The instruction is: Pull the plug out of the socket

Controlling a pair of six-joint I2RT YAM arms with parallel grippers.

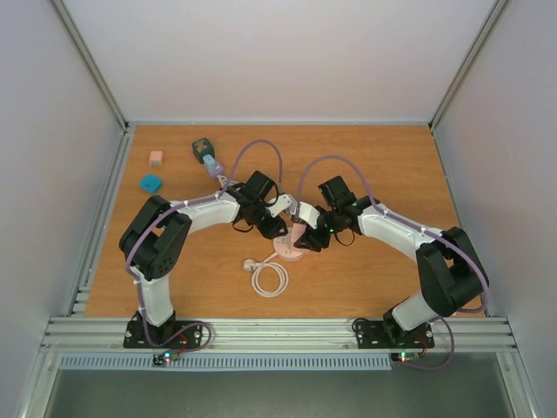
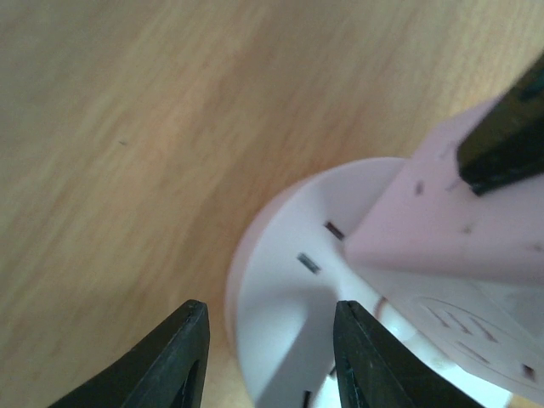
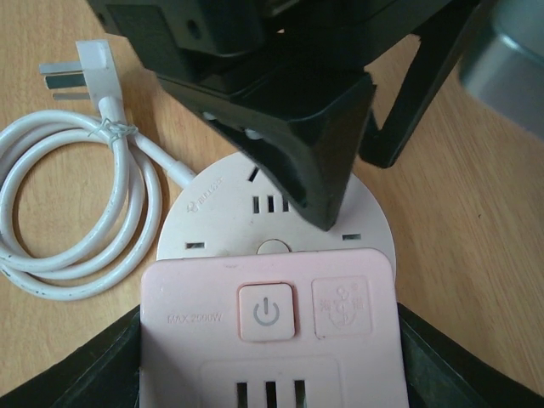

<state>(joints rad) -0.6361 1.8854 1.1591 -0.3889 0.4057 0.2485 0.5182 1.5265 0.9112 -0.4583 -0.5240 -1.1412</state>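
A round white socket point(image 1: 287, 253) lies mid-table with a square pink plug point(image 1: 300, 233) seated on top. In the right wrist view the pink plug point(image 3: 268, 331), with a power button, sits between my right gripper's point(image 3: 268, 378) fingers point(image 3: 93, 365), which are shut on its sides; the white socket point(image 3: 217, 225) shows beyond it. My left gripper point(image 2: 272, 357) is partly shut, its fingers point(image 2: 183, 357) astride the socket's point(image 2: 289, 289) rim, with the plug point(image 2: 450, 212) to the right. In the right wrist view one left fingertip point(image 3: 327, 204) rests on the socket's top.
The socket's white cord point(image 1: 270, 279) lies coiled in front of it, its loose plug end point(image 3: 85, 68) on the wood. A pink block point(image 1: 156, 158), a teal block point(image 1: 150, 183) and a green cube point(image 1: 202, 147) lie at the back left.
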